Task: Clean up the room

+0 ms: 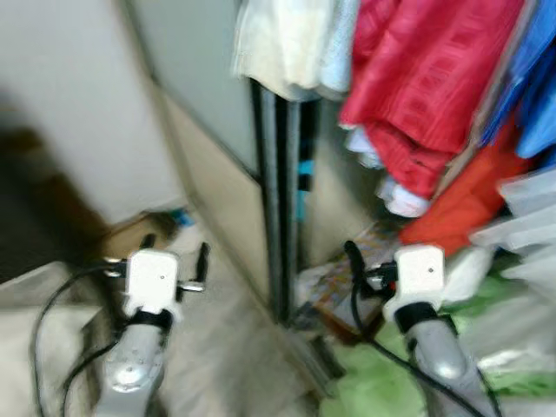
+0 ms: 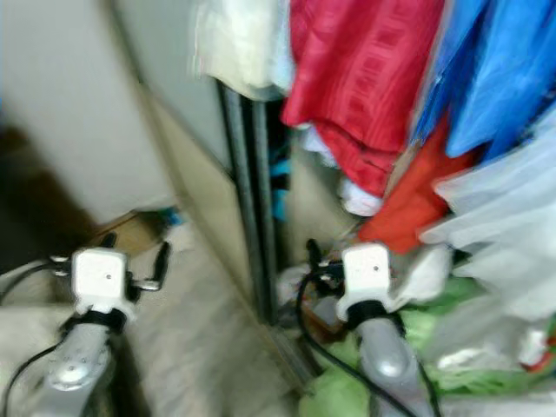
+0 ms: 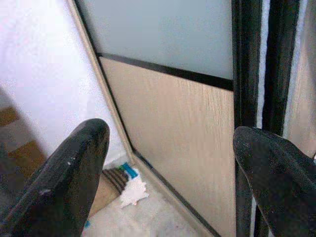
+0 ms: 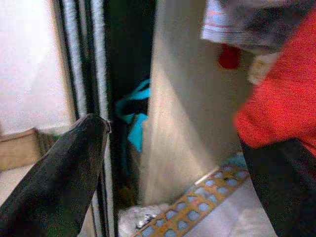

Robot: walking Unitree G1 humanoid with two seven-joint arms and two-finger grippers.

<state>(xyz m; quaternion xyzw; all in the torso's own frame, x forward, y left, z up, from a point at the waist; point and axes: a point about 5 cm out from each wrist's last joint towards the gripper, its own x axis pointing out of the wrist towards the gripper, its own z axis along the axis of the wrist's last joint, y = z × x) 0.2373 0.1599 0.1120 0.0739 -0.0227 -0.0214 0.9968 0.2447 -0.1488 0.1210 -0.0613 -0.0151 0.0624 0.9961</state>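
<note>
Red cloth point(image 1: 417, 95) hangs bunched to the right of the dark wardrobe post point(image 1: 278, 200), with blue cloth point(image 2: 512, 78) further right and cream cloth point(image 1: 278, 43) above the post. It all looks soft, light and floppy, so my bet is a pinch on a thick fold. Low down right of the post, a patterned flat box point(image 4: 197, 207) and green sheeting point(image 1: 382, 382) clutter the floor. Left of the post runs the sliding door point(image 3: 173, 138), with white scraps point(image 3: 133, 190) at its foot. Left gripper point(image 1: 174, 261) hovers with jaws wide and empty; right gripper point(image 4: 173, 187), near the post, likewise wide. Blurry view, cramped corner.
</note>
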